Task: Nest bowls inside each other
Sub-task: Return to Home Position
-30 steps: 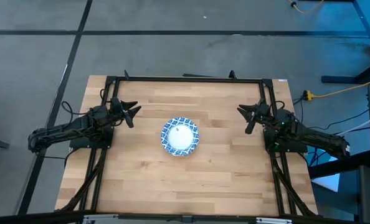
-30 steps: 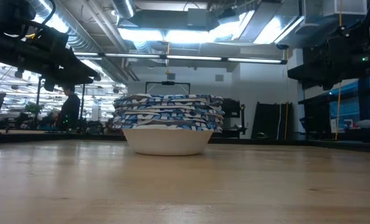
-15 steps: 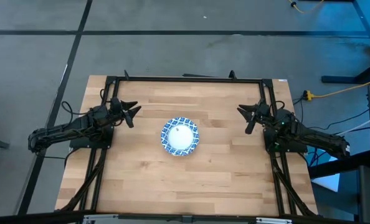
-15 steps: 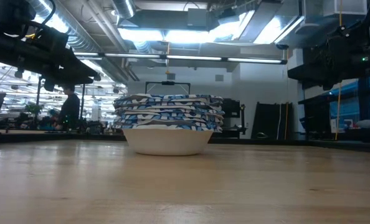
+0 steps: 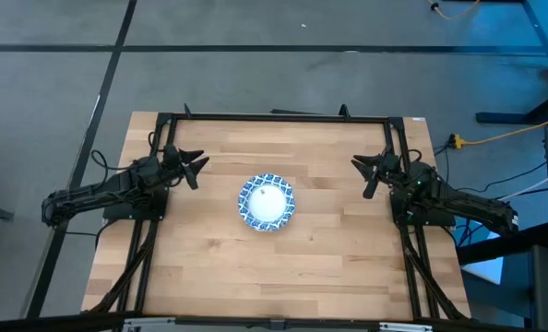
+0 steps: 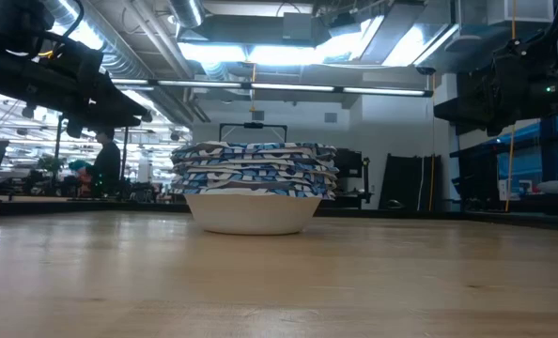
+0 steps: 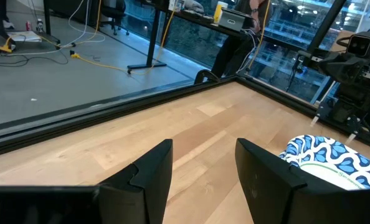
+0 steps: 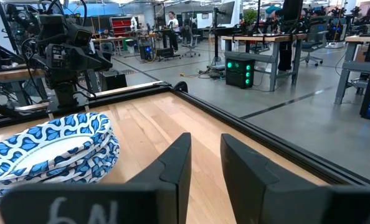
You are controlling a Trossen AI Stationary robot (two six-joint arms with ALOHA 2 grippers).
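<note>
At table level, the bowls (image 6: 254, 188) show stacked rims.

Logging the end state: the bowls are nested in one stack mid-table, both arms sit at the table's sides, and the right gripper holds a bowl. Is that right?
Not quite. The right gripper holds nothing: the right wrist view shows its fingers open and empty, apart from the stack of bowls. The rest stands.

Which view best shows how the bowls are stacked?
The low view: the stack of bowls shows side-on, its rims layered. The high view shows it from above as one circle; both wrist views catch only part.
</note>
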